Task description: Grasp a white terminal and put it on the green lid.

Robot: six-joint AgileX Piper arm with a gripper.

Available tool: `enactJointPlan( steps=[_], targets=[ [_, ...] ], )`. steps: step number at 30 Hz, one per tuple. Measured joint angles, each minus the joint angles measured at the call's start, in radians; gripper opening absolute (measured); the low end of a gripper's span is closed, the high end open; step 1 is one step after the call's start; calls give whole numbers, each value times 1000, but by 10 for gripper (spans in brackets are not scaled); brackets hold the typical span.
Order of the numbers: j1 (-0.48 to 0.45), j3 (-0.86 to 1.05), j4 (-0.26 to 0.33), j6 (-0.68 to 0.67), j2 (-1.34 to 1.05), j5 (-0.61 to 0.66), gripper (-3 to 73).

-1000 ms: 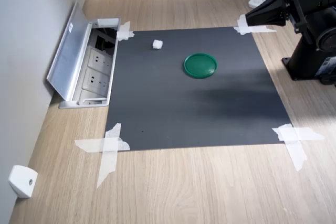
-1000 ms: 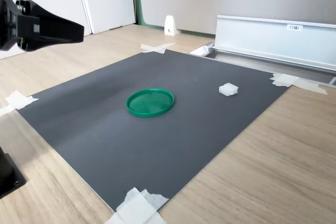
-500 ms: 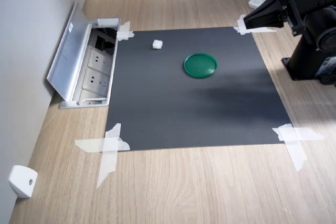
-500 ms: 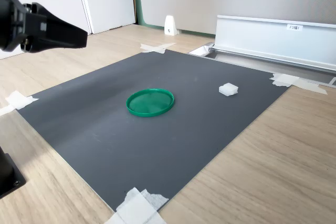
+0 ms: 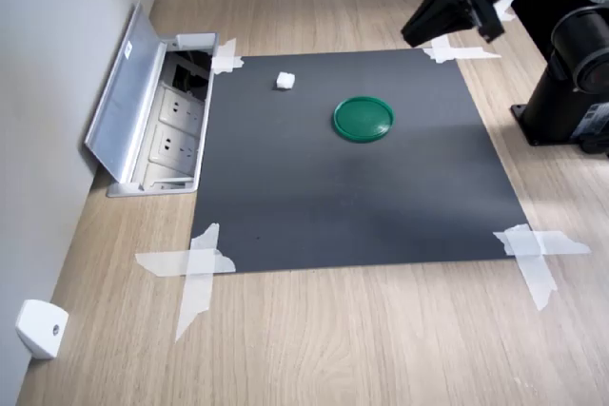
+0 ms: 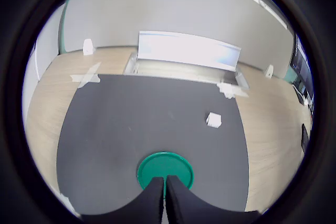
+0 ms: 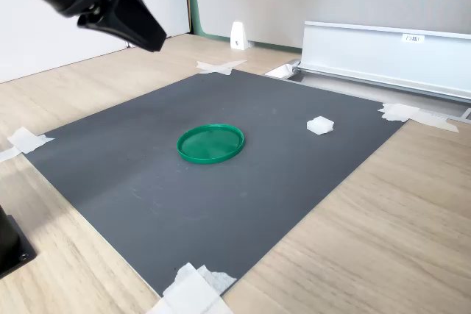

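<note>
The approach is the step in hand: the gripper (image 6: 166,190) hangs clenched and empty above the mat's edge. The white terminal (image 5: 284,80) lies toward the mat's socket-box side (apart from the green lid (image 5: 363,118)); next, unclench and descend over it.

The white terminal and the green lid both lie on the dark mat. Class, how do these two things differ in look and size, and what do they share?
Colour: the white terminal is white, the green lid dark green.
Shape: the terminal is a small blocky piece, the lid a flat round disc with a raised rim.
Size: the terminal is far smaller than the lid.
Shared: both rest apart on the dark mat, neither touched by the gripper.
</note>
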Motion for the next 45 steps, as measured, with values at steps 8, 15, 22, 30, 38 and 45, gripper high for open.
enactJointPlan(
  steps=[8, 15, 22, 30, 38, 45],
  targets=[
    [0, -211, -12, -25, 213, 161, -9],
    [-53, -345, 48, -231, 355, 315, 54],
    [-211, -409, 105, -418, 441, 345, 361],
    [-268, -580, 106, -269, 565, 402, 636],
    [-273, -735, 113, -189, 650, 491, 651],
    [-280, -770, 84, -76, 803, 489, 653]
  ],
)
